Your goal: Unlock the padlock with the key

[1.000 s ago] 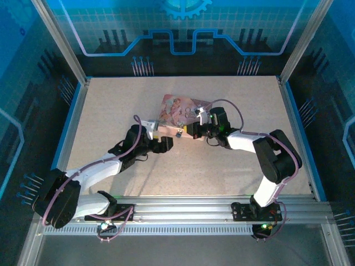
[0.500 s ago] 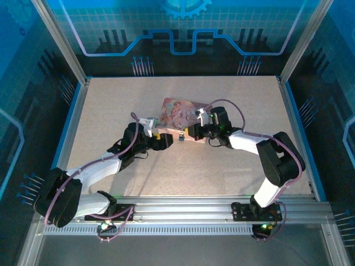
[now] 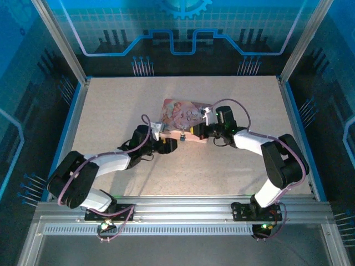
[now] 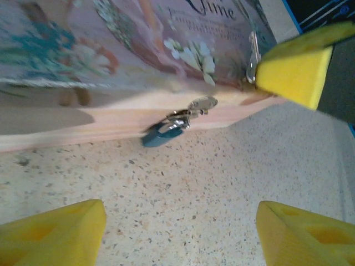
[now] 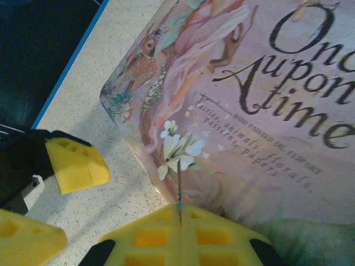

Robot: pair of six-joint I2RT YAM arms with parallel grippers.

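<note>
The speckled worktop [image 3: 111,111] is occupied near its middle by the pink box [image 3: 177,111], which lies flat with its printed lid up.

The left gripper [image 4: 180,213] is held low over the worktop in front of the box's near side. Its jaws are spread wide and nothing is gripped between them. The right gripper [image 5: 180,219] is poised over the box's front corner with its pads pressed together.

The padlock [image 4: 164,133] is seen hanging from a small silvery clasp on the box's front face, its bluish body just above the worktop, ahead of the left gripper and roughly in line with the gap between its fingers. The key [image 5: 179,185] is pinched in the right gripper, with a thin sliver left protruding from the seam of the pads.

The task is judged to be at an early stage. The key is secured, but the padlock is not yet steadied and the key is not yet inserted or turned.
</note>
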